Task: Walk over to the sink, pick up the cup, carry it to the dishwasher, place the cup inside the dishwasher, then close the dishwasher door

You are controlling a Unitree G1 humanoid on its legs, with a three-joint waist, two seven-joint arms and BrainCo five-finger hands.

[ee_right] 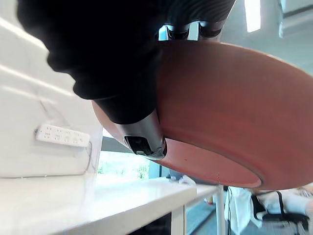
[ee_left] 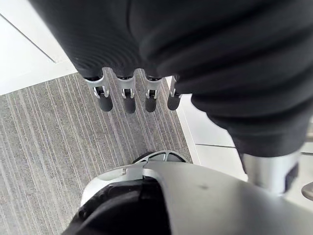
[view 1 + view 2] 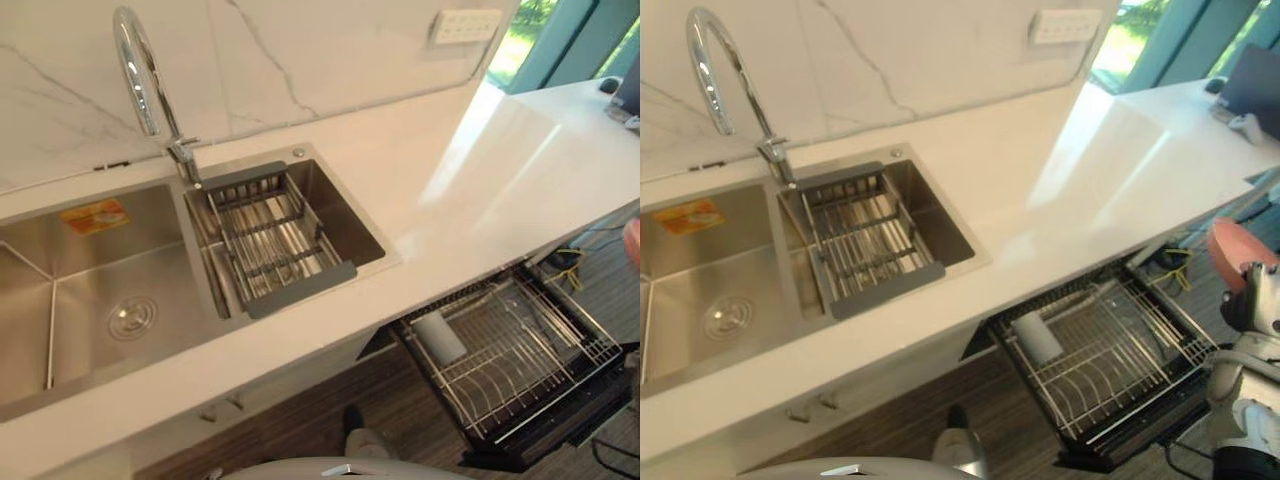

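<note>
A salmon-pink cup (image 1: 230,112), wide and round like a bowl, is in my right hand (image 1: 139,125), with the thumb across its side and the fingers curled over its rim. In the right eye view the pink cup (image 3: 1237,250) and right hand (image 3: 1262,300) are at the right edge, just right of the pulled-out dishwasher rack (image 3: 1140,385). The dishwasher rack (image 3: 530,370) stands open below the counter, and a white cylindrical cup (image 3: 440,337) lies in its left end. My left hand (image 2: 128,95) hangs at my side with straight fingers, holding nothing.
The steel sink (image 3: 90,290) lies at the left with a wire drainer basket (image 3: 272,240) and a chrome tap (image 3: 140,70). White counter (image 3: 480,180) runs to the right. A power strip (image 3: 465,25) is on the marble wall. Grey wood floor (image 2: 44,147) lies underfoot.
</note>
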